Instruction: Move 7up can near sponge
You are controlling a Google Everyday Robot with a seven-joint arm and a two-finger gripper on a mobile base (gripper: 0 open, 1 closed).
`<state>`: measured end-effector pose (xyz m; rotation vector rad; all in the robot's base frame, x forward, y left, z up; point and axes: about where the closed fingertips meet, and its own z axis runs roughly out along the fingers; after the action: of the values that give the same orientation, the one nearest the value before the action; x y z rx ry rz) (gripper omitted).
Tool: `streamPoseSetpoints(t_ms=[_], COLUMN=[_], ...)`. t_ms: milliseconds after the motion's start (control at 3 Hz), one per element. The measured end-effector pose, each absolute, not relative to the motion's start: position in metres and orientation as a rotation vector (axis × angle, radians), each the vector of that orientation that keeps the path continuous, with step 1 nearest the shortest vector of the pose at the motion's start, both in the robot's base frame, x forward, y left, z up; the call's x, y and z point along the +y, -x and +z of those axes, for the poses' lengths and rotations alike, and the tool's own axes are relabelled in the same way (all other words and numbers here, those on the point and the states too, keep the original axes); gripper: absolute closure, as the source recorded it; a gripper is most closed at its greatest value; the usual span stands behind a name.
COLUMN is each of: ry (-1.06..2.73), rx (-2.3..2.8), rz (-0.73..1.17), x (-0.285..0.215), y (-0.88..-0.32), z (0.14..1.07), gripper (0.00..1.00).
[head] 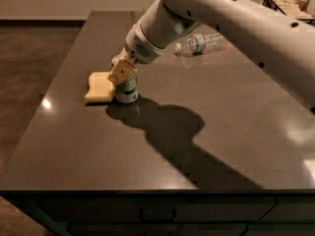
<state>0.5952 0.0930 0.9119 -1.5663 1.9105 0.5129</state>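
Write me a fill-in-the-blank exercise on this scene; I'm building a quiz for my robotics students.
The 7up can stands ____ on the table.
Beside the can lies the pale yellow ____.
The gripper is at the can's ____.
The water bottle lies on its ____.
Missing words: upright, sponge, top, side.

7up can (127,91) just right of sponge (100,87) (gripper (124,75) over can); bottle (199,42) behind.
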Motion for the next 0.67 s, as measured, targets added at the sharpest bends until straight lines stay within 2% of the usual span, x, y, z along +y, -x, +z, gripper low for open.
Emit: streamPoseSetpoints(t_ms=[333, 667], ry=[1.57, 1.573], rx=[1.91, 1.909], rz=[0.514, 0.516], x=[0.0944, 0.0959], y=[-0.5945, -0.5938], z=[0.9111, 0.9105], gripper=[0.12, 0.0])
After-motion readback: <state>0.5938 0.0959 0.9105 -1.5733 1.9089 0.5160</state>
